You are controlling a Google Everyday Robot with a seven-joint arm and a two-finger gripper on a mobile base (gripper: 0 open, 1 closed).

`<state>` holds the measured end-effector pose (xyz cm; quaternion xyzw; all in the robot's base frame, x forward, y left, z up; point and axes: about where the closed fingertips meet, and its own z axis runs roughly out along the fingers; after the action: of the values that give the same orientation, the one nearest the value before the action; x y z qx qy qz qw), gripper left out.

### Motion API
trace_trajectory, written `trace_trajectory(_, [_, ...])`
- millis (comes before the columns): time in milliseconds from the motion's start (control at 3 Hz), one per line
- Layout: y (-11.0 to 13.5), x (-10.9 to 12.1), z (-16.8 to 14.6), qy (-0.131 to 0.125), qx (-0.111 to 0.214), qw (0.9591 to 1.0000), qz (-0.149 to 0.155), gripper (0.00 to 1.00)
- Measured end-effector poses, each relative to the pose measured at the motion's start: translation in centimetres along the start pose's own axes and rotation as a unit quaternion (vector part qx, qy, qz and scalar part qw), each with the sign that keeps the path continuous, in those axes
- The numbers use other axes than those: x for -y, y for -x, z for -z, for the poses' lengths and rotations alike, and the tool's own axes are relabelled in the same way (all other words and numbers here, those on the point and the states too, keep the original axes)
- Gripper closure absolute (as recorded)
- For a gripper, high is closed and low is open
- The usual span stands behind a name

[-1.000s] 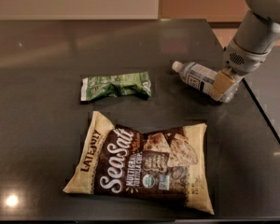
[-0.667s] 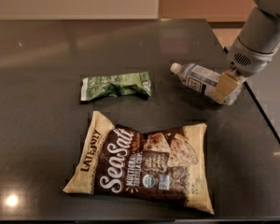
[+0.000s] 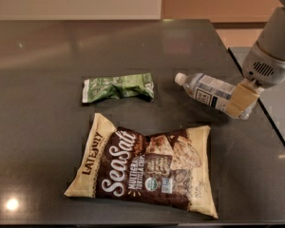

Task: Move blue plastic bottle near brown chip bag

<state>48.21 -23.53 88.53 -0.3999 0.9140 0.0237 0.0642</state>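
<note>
Gripper [image 3: 241,100] appears clamped on the base end of the bottle [image 3: 206,90], which is held cap-leftward just above the table [image 3: 47,56], apart from the chip bag [image 3: 147,167]; advise a firm grip, low carry and gentle set-down just beside the bag.

The arm [image 3: 278,38] is a smooth, pale grey cylinder; it ends in a rounded grey wrist housing with a small patch of dark vent slits on its face; below that the gripper [image 3: 241,104], at the right of the view and clamped on the base of the blue plastic bottle [image 3: 206,90], shows one blocky tan finger [image 3: 242,97], flat-faced and matte.
</note>
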Motion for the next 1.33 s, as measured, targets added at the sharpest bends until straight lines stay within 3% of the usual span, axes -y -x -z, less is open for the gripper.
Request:
trace_trajectory(333, [-1.5,-1.9,0.1,0.01,0.0,0.9999,0.003,1.0])
trace_trajectory(1000, [-3.1,-2.7,-2.0,0.023,-0.005,0.9997,-0.001,1.0])
trace_trajectory(1333, [-3.2,-2.9,-2.8,0.031,-0.009,0.9995,0.004,0.82])
